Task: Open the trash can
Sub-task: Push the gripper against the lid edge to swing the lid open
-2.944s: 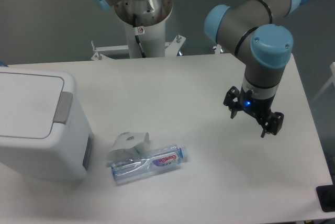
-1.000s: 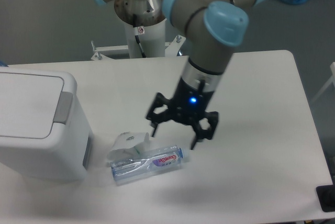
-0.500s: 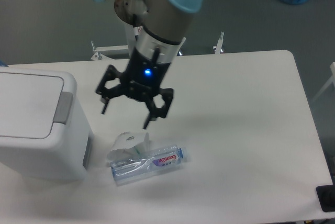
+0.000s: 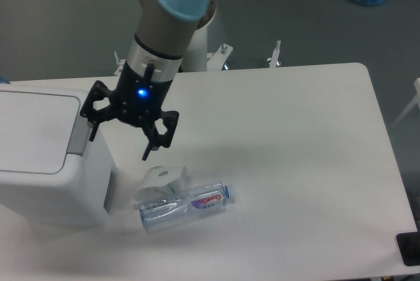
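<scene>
On your counter (image 4: 295, 163), a crushed clear bottle (image 4: 185, 204) lies near the front, its blue cap toward the right and its long axis running left to right with a slight upward tilt at the cap end. A crumpled white wrapper (image 4: 159, 180) sits touching its upper left side. Both lie just right of the bin (image 4: 46, 156), close to its right wall but apart from it. Behind the counter you see the arm's white pedestal (image 4: 186, 54) and a metal bracket (image 4: 275, 54) at the back edge. Your arm reaches down from the top of the view, its grey wrist with a blue cap angled down and to the left, a blue light glowing on the gripper (image 4: 121, 138) body. The gripper hangs above the counter at the bin's right edge, with the fingers (image 4: 152, 143) spread wide and holding nothing; one finger points down toward the wrapper, the other sits over the bin's right rim. The bin stands at the left side of the counter, partly cut off by the frame edge, its flat lid (image 4: 33, 133) closed and facing up. Its grey tab (image 4: 77, 138) sits on the right edge of the lid, partly hidden by the left finger. The bin's long axis you cannot tell, as the frame cuts it off.
</scene>
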Controlling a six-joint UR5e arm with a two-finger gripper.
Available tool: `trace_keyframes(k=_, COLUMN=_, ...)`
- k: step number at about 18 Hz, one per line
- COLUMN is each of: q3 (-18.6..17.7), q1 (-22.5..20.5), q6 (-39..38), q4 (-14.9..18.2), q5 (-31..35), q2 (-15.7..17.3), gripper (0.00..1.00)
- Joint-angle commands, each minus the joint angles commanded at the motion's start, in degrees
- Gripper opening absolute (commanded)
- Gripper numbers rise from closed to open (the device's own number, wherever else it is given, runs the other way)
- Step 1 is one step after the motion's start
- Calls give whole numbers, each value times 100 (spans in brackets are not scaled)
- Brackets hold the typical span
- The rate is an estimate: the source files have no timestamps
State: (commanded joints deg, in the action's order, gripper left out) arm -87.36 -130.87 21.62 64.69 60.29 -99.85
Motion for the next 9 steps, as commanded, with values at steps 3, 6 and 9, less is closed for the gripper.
trace_keyframes(k=3, q3=-35, q1=9, q6=9, q4=-18, q5=0, q2=9, gripper=100)
trace_keyframes(k=6, q3=-88, q1=44, q6=9, q4=-114, q5=44, q2=0, gripper=100)
trace_keyframes(k=9, q3=-132, q1=61, q6=0, q4=-158, q5=44, q2=-9, gripper=100)
